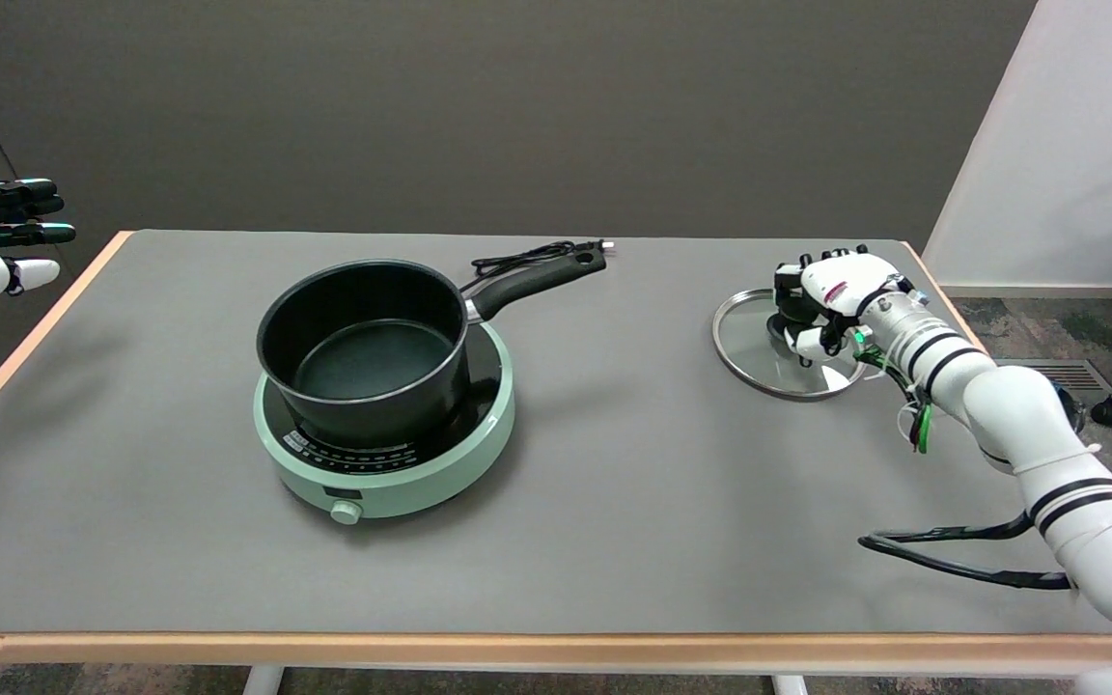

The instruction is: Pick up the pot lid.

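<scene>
Lid (759,349) lies flat on the grey counter (614,502), far right of the pot (363,352). Right hand (831,299) curls over its knob; whether it grips is unclear. Dark wall behind.

Black pot (363,352), mint-green cooker (392,473), silver-rimmed clear pot lid (759,352), grey table (614,502), black-banded white arm (1019,415)

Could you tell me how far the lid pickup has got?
Done: the right robot hand has reached the pot lid, well right of the open pot. In hand: its fingers curl around the middle. Left: lifting; the lid appears to lie on the table.
</scene>
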Robot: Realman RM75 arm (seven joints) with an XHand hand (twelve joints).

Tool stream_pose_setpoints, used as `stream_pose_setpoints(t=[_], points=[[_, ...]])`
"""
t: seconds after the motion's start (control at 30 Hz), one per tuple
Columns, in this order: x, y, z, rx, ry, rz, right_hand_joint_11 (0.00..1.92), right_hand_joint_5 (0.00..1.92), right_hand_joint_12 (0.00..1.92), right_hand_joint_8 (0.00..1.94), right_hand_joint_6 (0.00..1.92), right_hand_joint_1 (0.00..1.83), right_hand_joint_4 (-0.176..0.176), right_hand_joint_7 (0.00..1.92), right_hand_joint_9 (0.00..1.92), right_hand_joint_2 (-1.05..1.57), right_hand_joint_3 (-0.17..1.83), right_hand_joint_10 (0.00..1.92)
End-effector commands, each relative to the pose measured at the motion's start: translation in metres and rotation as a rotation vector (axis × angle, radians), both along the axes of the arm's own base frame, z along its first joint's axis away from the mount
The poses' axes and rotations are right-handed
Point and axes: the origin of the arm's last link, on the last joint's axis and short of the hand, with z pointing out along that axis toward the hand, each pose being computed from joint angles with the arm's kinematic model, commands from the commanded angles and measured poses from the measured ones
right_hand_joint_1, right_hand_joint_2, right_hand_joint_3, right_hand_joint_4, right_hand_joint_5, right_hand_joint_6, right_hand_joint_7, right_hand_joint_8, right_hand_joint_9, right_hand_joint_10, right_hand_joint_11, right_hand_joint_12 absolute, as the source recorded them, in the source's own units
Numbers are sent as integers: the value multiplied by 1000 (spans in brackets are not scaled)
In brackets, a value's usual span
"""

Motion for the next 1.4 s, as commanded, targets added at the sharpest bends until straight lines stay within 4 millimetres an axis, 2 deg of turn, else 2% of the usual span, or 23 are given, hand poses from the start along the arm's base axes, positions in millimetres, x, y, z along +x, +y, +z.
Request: stream_pose_setpoints(t=[0.03,0.67,0.93,1.1,1.13,1.4], points=[[5,-1,0,5,3,11,281,552,1919,1437,1277,1331,176,778,707,989,469,1798],[24,-4,-3,26,-6,63,316,548,1921,1453,1267,1331,176,777,743,980,489,1911],[43,-4,-10,49,-15,119,350,553,1921,1448,1272,1333,176,782,761,973,499,1905],[62,-5,-21,92,20,161,432,529,1921,1410,1306,1337,176,812,764,938,541,1858],[63,-5,-22,95,22,162,441,512,1921,1397,1349,1340,176,824,767,925,556,1852],[78,-7,-32,127,19,203,463,526,1921,1389,1335,1342,176,827,784,926,547,1844]])
